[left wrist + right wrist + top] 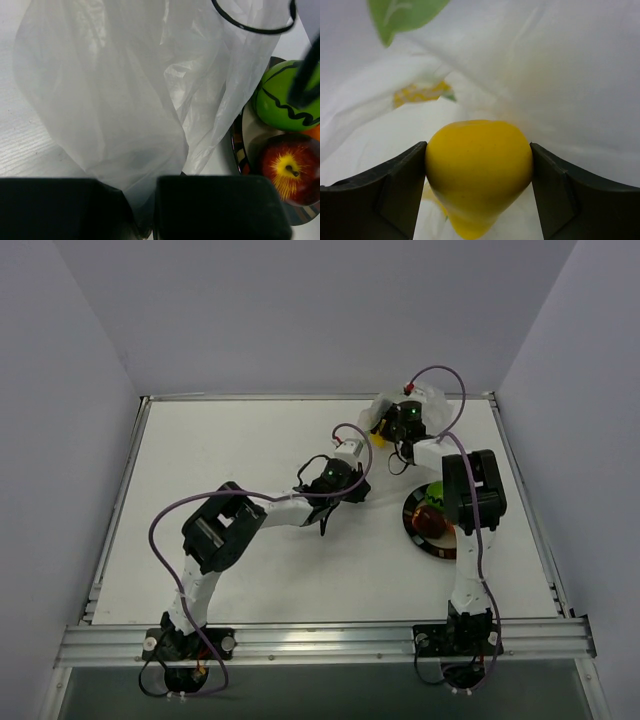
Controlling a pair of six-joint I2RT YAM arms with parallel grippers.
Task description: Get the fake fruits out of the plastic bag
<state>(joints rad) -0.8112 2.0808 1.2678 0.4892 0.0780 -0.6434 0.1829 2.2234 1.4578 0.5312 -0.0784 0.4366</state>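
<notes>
The clear plastic bag [125,90] with a green leaf print [400,15] lies at the back of the table [230,450]. My left gripper [142,200] is shut on a gathered fold of it. Inside the bag, my right gripper [479,170] is shut on the yellow fruit [477,165], with both fingers touching its sides. From above, the yellow fruit [379,438] shows beside the right gripper [388,430], and the left gripper [345,465] is just left of it. A green fruit [282,97], a dark red fruit [290,170] and a sliver of an orange one [314,132] rest on the plate [239,145].
The black-rimmed plate [412,530] sits at the right, under the right arm's elbow. A thin black cable [250,27] loops over the bag. Grey walls close the table on three sides, and a metal rail [320,640] runs along the near edge.
</notes>
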